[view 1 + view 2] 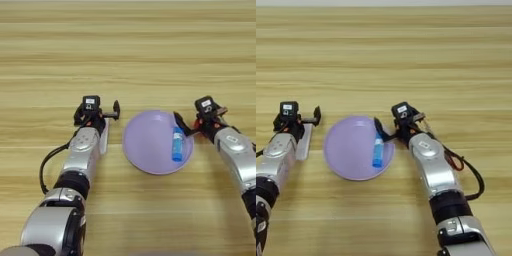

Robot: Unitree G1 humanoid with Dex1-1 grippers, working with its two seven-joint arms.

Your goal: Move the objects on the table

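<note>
Table (140,45) is light striped wood, matt. Lilac plate (150,145) looks smooth plastic; blue stick (177,144) slightly glossy; arms' shells (82,152) shiny silver.

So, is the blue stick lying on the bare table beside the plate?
No, the blue stick lies inside the lilac plate, near its right rim, just left of the right hand.

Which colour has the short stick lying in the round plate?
Blue stick, clearest in the left eye view.
</note>
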